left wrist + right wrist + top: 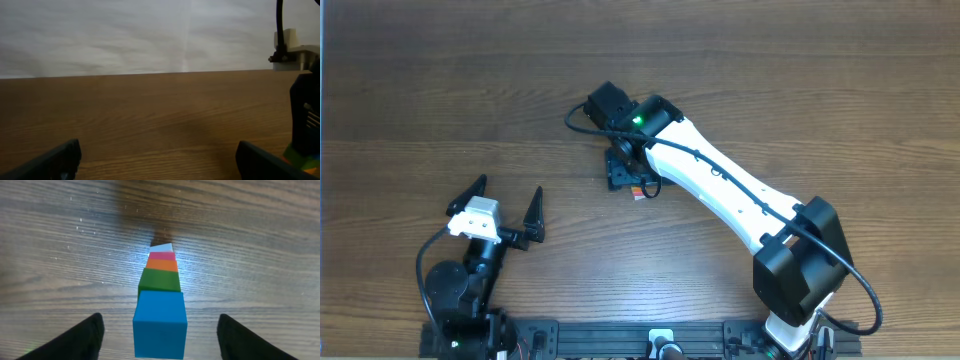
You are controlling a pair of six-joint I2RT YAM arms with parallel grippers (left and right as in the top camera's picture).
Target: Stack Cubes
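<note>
Right wrist view: right gripper (157, 332) hangs straight over the stack (161, 292), fingers spread wide, one to each side of the top cube with bare table (250, 230) showing in both gaps, so nothing is clamped. Stack's long axis runs upright, directly away beneath the palm, so it reads foreshortened. Five cubes counted down from the hand: blue cube (160, 325) nearest, then green cube (159, 281), orange cube (162, 265), pink cube (161, 256), and a pale cube (162, 247) on the wood. Faces look roughly squared up; blue sits flat, edges crisp, matte. Judgement: tower looks complete, and any coming move turns on travelling along that upright axis, since a sideways drift would put a finger against blue and tip the column. Top view: left gripper (508, 190) sits near its own base, fingers apart and empty, stack well off to its right; right arm is clearly the nearer one.
</note>
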